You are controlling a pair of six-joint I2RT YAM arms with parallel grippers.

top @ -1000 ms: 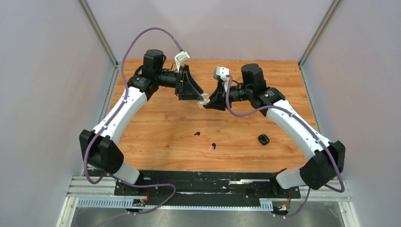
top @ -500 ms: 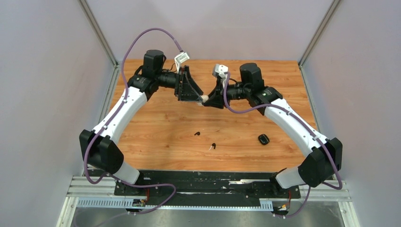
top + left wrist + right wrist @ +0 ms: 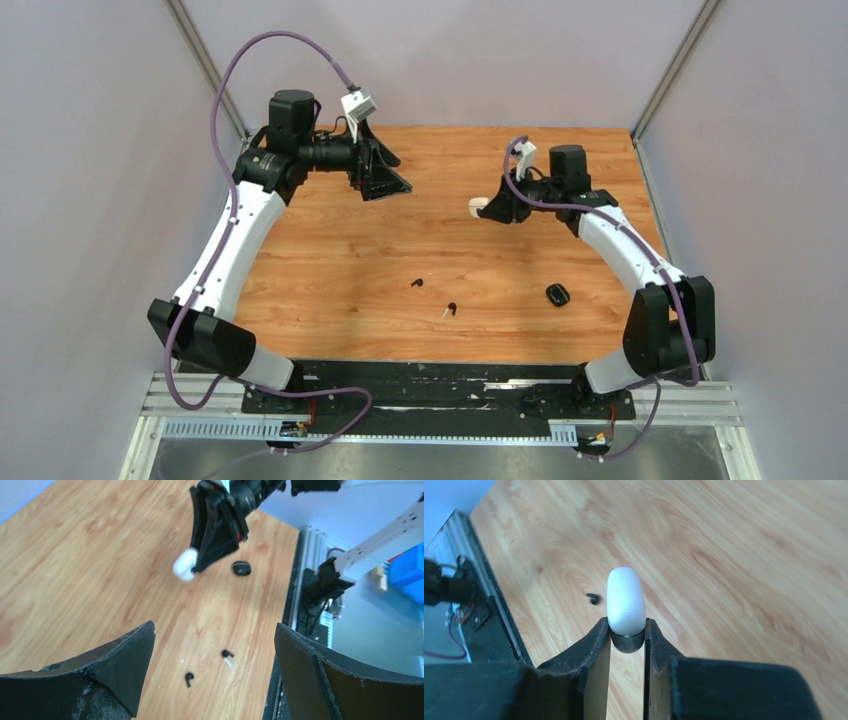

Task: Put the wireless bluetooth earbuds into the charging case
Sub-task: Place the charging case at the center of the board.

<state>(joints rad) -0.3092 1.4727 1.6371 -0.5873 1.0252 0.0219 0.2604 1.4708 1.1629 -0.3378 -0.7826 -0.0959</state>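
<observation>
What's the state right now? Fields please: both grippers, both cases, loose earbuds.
left gripper: open, empty, raised over the far left of the table
right gripper: shut on the white charging case, held off the table
case lid: looks closed
black earbuds: two, loose on the table, near centre
black case: on the table, right of the earbuds

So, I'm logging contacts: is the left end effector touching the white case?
Apart. Top external view shows a wide gap between left end effector and white case.

Overhead view, wrist close-ups, shared tabletop [image 3: 350, 270]
</observation>
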